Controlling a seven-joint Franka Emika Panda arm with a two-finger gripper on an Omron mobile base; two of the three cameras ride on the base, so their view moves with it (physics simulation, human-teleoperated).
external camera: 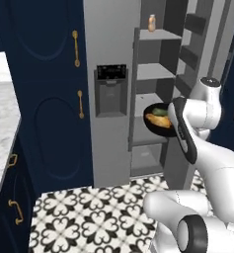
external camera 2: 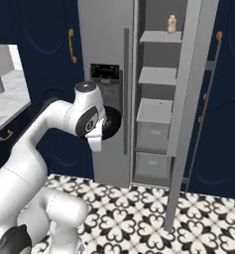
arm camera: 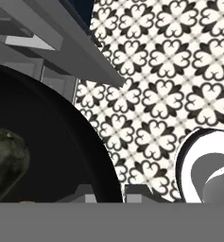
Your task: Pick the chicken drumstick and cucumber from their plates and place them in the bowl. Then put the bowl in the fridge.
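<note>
One bowl (external camera: 157,127), one cucumber (external camera: 160,111), one drumstick (external camera: 157,120)

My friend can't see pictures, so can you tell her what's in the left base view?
A white robot arm holds a black bowl with a chicken drumstick and a green cucumber in it, in front of the open grey fridge. A small bottle stands on the fridge's top shelf.
</note>
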